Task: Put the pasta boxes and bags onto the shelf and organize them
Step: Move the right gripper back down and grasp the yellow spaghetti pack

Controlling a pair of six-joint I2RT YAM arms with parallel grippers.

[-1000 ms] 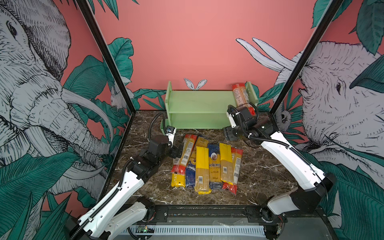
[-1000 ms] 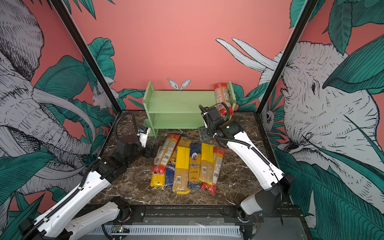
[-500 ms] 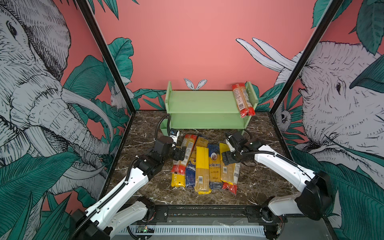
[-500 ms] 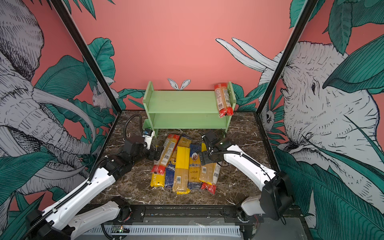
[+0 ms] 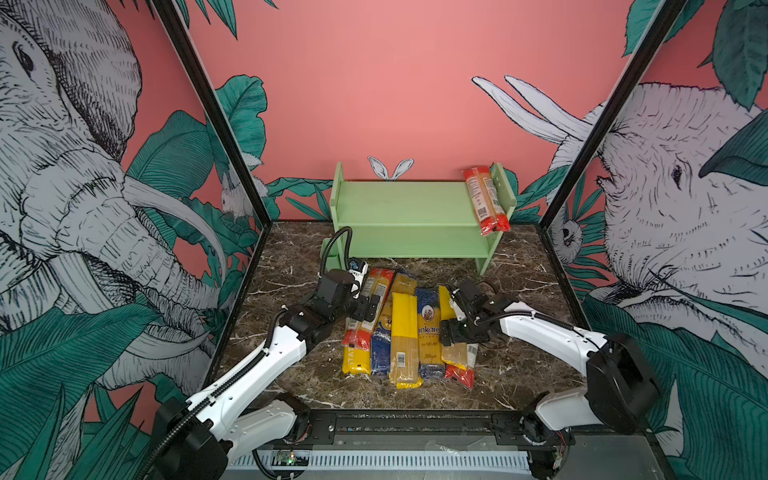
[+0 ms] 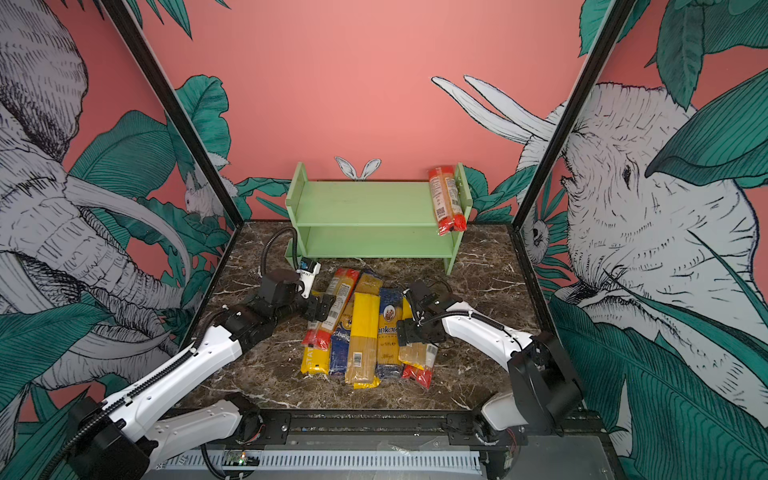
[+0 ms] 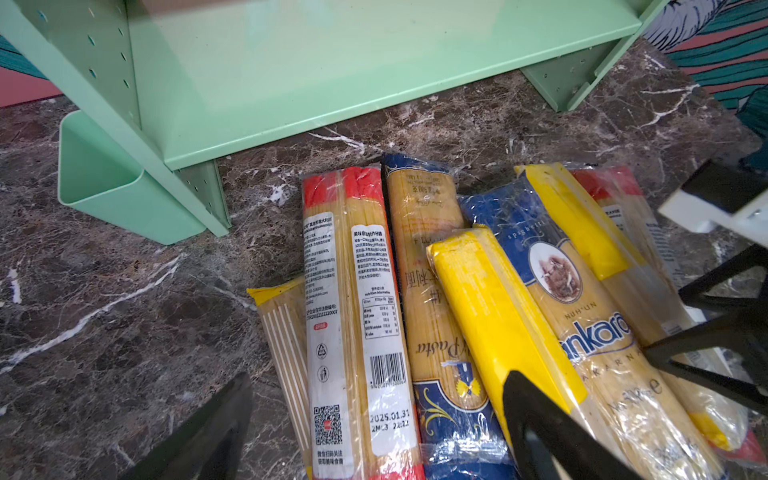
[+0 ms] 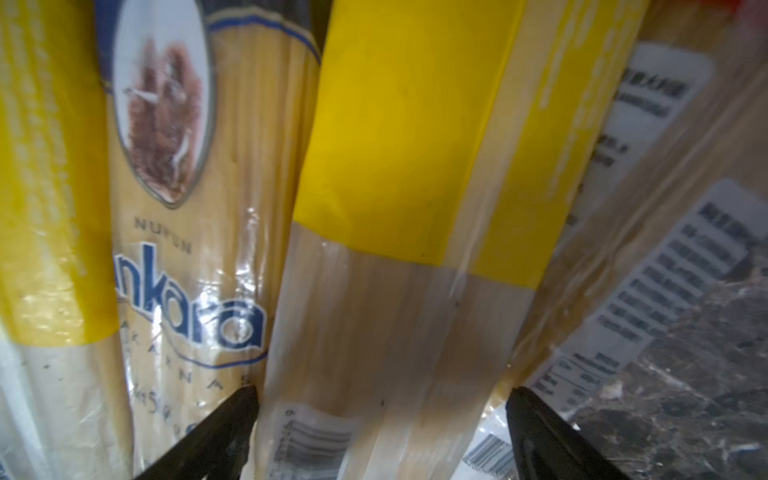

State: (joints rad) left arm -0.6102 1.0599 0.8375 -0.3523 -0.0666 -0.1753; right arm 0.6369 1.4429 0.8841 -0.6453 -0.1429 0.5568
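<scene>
Both top views: marble surface (image 5: 291,257), green shelf (image 5: 407,203) on it. Pasta pile (image 5: 405,332) lies on surface just in front of shelf; one red-ended packet (image 5: 482,199) sits on shelf's top board against its right side panel. Left fingers (image 7: 536,415) spread above pile's left side. Right fingers (image 8: 224,424) spread either side of a yellow-half packet (image 8: 415,166) in pile.
</scene>
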